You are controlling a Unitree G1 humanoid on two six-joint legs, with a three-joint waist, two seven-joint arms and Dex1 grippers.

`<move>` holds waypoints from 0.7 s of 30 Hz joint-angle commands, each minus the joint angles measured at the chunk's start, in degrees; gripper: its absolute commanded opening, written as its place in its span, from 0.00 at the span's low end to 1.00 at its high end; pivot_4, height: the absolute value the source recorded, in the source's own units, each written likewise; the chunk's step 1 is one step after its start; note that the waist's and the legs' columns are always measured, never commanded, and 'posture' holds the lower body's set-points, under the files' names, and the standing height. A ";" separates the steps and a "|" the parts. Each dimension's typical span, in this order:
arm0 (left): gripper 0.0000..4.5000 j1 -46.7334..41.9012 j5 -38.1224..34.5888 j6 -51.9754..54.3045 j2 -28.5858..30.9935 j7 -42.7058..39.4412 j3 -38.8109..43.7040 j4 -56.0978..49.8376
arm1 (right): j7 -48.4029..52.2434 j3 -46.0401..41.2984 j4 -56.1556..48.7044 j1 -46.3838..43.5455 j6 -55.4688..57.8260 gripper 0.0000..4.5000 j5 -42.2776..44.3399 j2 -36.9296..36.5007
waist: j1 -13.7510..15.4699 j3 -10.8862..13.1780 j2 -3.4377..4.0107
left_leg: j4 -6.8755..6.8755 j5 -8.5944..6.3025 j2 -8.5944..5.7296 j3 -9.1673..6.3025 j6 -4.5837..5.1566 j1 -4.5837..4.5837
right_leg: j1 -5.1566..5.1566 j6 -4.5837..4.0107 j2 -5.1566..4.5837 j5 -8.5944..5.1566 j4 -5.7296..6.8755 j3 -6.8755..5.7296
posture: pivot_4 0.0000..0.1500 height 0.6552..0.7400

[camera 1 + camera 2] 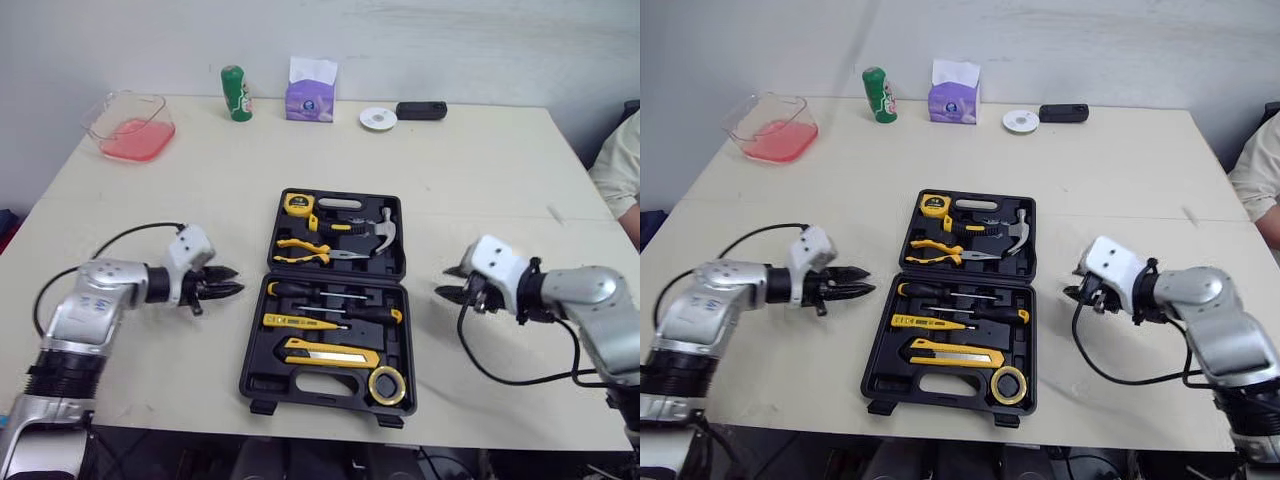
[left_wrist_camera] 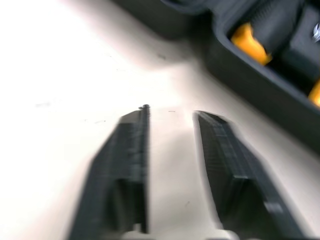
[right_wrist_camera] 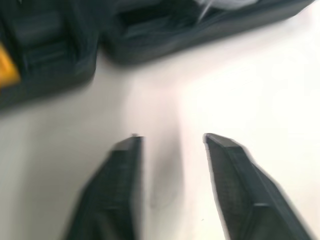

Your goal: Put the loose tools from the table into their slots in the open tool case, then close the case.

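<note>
Case [image 1: 262,380] lies open mid-table, long axis running away from the robot, hinge running side to side. It sits squarely between the jaws. Left gripper [image 1: 238,281] points at its left edge about level with the hinge, right gripper [image 1: 443,281] at its right edge. Both are parted and holding nothing. The left looks a touch nearer.

Count in the slots: one tape measure [image 1: 297,204], one hammer [image 1: 380,232], one pliers [image 1: 305,250], three drivers by my reckoning, one knife [image 1: 330,355], one tape roll [image 1: 386,385]. No loose tool on the table [image 1: 200,180], so closing looks next.
</note>
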 commanded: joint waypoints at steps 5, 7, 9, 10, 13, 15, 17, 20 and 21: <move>0.99 -15.73 -3.40 27.63 -9.18 15.78 3.04 2.71 | -13.71 -6.23 -1.94 -12.07 32.95 1.00 10.81 13.08 | 0.49 -0.01 -0.02 | 0.04 0.00 -0.02 -0.06 0.00 -0.08 | -0.03 0.00 0.00 0.00 0.01 -0.04 | 1.00 0.82; 0.99 -19.22 -3.95 33.08 -12.74 18.88 4.92 5.98 | -18.28 -6.02 -0.56 -15.62 38.86 1.00 10.04 17.77 | 0.49 -0.01 -0.02 | 0.09 0.03 -0.07 -0.04 -0.03 -0.15 | -0.12 0.02 -0.02 0.01 0.33 -0.01 | 1.00 0.82; 0.99 -20.99 -3.49 34.74 -14.50 21.43 5.37 8.45 | -21.06 -5.20 0.68 -17.70 41.16 1.00 9.17 19.94 | 0.34 -0.01 -0.02 | 0.10 0.12 -0.10 -0.04 -0.15 -0.27 | -0.27 0.02 -0.02 0.01 0.42 -0.01 | 1.00 0.82; 0.99 -21.72 -3.07 34.72 -15.25 22.93 5.60 9.87 | -22.06 -4.42 1.24 -18.38 41.22 1.00 8.76 20.38 | 0.25 -0.01 -0.02 | 0.09 0.23 -0.10 0.04 -0.32 -0.32 | -0.38 0.02 -0.01 0.01 0.44 0.04 | 1.00 0.82; 0.99 -22.51 -2.41 32.97 -15.88 24.34 3.72 12.34 | -25.51 -2.56 3.88 -20.73 40.84 1.00 7.17 21.39 | -0.03 -0.01 -0.02 | 0.14 0.34 -0.12 0.15 -0.43 -0.83 | -0.98 0.02 0.01 0.01 0.61 0.14 | 1.00 0.82; 0.99 -22.23 -2.37 31.79 -15.66 23.88 1.89 12.38 | -27.16 -2.44 5.58 -21.92 40.92 1.00 6.59 21.91 | -0.01 -0.01 -0.02 | 0.14 0.45 -0.13 0.21 -0.52 -1.00 | -1.24 0.02 0.01 0.01 0.70 0.17 | 1.00 0.82; 0.99 -22.08 -2.49 30.91 -15.64 23.45 0.82 12.52 | -28.04 -2.37 6.99 -22.60 41.10 1.00 6.55 22.15 | 0.11 -0.01 -0.02 | 0.13 0.50 -0.14 0.23 -0.54 -0.98 | -1.24 0.01 0.00 0.01 0.73 0.18 | 1.00 0.82; 0.99 -21.65 -2.18 29.24 -16.42 24.75 0.72 12.30 | -29.11 -0.87 8.09 -22.50 40.71 1.00 6.07 22.17 | 0.31 -0.01 -0.02 | 0.14 0.52 -0.18 0.24 -0.51 -0.95 | -1.21 0.01 -0.02 0.01 0.69 0.22 | 1.00 0.82; 0.99 -21.76 -2.09 28.92 -16.75 25.35 0.98 12.58 | -29.26 -0.32 8.44 -22.48 40.20 1.00 5.88 22.08 | 0.34 -0.01 -0.02 | 0.13 0.52 -0.18 0.24 -0.51 -0.95 | -1.20 0.01 -0.02 0.01 0.70 0.22 | 1.00 0.82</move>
